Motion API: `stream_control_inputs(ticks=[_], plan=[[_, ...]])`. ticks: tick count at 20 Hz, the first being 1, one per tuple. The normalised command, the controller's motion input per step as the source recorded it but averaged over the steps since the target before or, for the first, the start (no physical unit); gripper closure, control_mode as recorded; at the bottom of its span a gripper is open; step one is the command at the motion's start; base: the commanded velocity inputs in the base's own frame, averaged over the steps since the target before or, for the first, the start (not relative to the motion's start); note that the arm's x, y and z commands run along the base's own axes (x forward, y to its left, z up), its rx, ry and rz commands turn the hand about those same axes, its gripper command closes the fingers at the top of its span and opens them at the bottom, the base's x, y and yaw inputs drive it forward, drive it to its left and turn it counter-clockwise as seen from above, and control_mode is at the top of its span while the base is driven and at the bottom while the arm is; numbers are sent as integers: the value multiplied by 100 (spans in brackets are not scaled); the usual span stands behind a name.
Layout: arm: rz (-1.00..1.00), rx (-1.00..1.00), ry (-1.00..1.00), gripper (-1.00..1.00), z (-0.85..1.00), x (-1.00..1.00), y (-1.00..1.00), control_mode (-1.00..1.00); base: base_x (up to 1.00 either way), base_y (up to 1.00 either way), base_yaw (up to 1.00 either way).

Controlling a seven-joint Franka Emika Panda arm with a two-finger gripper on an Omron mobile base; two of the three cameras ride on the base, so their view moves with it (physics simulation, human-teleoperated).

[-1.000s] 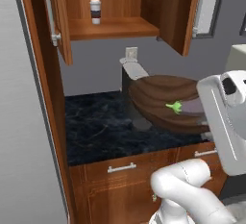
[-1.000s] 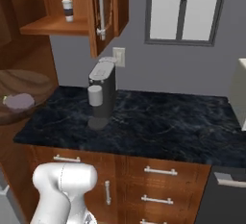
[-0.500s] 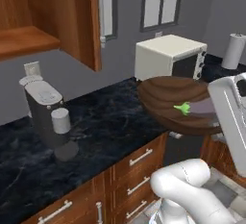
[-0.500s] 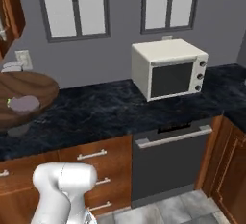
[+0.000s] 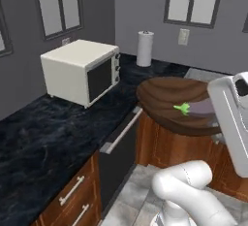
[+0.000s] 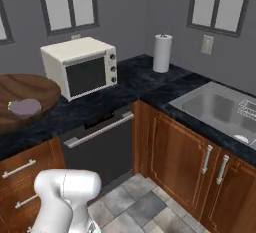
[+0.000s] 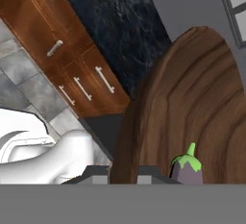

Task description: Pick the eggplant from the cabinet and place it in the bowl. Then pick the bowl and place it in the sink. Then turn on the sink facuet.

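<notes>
The wide dark brown wooden bowl (image 5: 167,101) hangs in the air in front of the counter, and the small purple eggplant (image 5: 199,108) with its green cap lies inside it. In the hand view my gripper (image 7: 123,175) is shut on the rim of the bowl (image 7: 192,98), with the eggplant (image 7: 186,169) close to the fingertips. From the right base view the bowl (image 6: 30,89) is at the left edge, holding the eggplant (image 6: 25,107). The grey steel sink (image 6: 217,108) is set in the counter at the right. The cabinet and the sink facuet are out of view.
A cream microwave (image 5: 82,70) (image 6: 80,67) stands on the dark marble counter (image 5: 38,133). A paper towel roll (image 6: 162,52) stands in the corner. Below are a dark appliance front (image 6: 100,147), wooden cupboard doors (image 6: 185,157) and a tiled floor (image 6: 145,202).
The whole picture has swung as the base turned: cabinet and coffee machine left the view, microwave, towel roll and sink came in. The bowl with the eggplant stays in my grip.
</notes>
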Motion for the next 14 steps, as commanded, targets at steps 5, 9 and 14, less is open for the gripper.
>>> stream_control_inputs(ticks=[5, 9, 14], plan=[[0, 0, 0, 100, 0, 0, 0, 100, 0, -82, -49], [0, 0, 0, 100, 0, 0, 0, 100, 3, -85, -41], [0, 0, 0, 100, 0, 0, 0, 100, 24, -75, -25]])
